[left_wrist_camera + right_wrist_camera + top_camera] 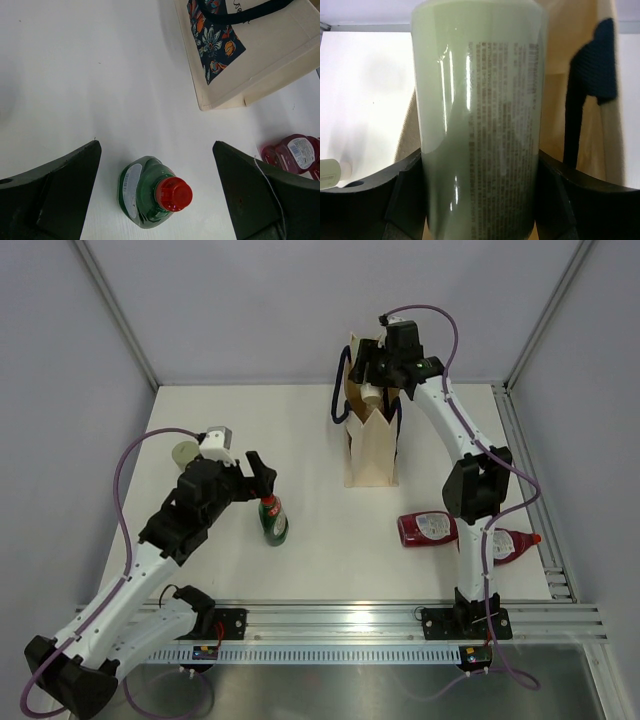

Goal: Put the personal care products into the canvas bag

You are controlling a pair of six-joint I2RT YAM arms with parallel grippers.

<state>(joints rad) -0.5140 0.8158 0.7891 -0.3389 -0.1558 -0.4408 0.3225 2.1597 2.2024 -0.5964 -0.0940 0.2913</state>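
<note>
The right gripper (480, 200) has its dark fingers (402, 200) clamped mid-body on a glossy pale olive-grey plastic bottle (480, 100), which looks stiff, probably light and slick, and holds it at the mouth of the tall beige canvas bag (372, 455) at far centre. The left gripper (156, 145) is spread wide either side of the upright dark green bottle with red cap (145, 195), centre-left; its rounded body below the cap looks the surest place to pinch. Two dark red labelled bottles (428, 528) lie near right.

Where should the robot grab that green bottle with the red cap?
Grip the green bottle at its shoulders, just under the red cap, coming straight down from above: it stands upright, and the left gripper has its open fingers either side.
</note>
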